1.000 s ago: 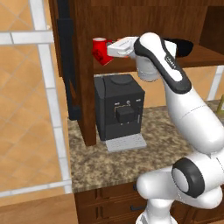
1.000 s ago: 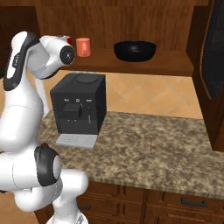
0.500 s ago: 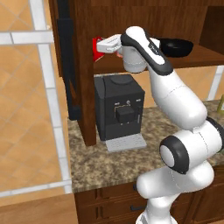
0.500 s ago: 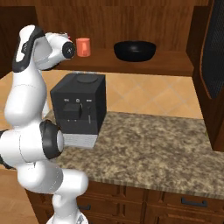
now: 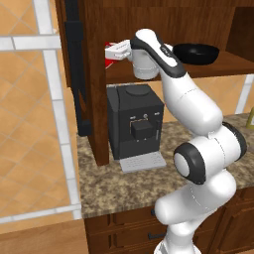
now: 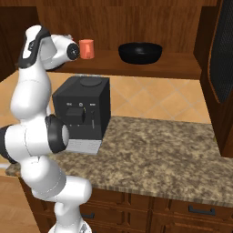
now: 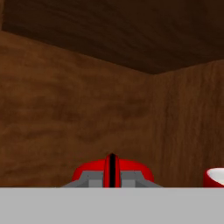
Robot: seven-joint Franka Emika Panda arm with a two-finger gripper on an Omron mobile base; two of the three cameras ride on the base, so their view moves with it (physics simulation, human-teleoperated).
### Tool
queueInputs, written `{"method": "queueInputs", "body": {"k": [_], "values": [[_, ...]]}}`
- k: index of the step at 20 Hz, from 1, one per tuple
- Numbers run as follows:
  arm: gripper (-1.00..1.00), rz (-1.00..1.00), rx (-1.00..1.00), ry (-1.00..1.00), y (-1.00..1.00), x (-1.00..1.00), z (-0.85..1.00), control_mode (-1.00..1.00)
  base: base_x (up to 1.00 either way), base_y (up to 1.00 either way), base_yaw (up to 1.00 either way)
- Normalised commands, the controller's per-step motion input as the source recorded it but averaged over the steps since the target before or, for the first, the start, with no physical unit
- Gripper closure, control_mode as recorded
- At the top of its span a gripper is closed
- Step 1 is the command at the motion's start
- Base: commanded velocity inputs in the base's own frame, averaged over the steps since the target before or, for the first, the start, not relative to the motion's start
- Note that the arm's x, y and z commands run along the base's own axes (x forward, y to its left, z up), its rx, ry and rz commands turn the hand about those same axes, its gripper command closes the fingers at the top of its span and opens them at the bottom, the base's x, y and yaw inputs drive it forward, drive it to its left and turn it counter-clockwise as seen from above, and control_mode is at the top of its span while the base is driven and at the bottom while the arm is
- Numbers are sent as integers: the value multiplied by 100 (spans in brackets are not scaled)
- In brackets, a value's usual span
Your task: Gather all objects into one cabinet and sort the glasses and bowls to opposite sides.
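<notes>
Inside the cabinet (image 5: 94, 84), the gripper (image 5: 110, 51) is clamped on 1 glossy red cup (image 7: 112, 170), largely hidden by its fingers, another cup (image 7: 215, 177) cut off beside it, black bowl (image 6: 140, 52) well apart.

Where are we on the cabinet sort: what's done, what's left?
Done: the black bowl sits on the cabinet shelf, toward its right end in the base views. In hand: the hand is closed on a red cup at the left end, near a second red cup. Left: release it there.
</notes>
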Motion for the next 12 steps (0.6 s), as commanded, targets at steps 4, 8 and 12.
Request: {"method": "queueInputs", "body": {"k": [4,8,12], "values": [[100,0,0,0,4,23,-19,-100,0,0,0],[100,0,0,-1,9,21,-13,-100,0,0,0],[100,0,0,-3,8,22,-12,-100,0,0,0]]}}
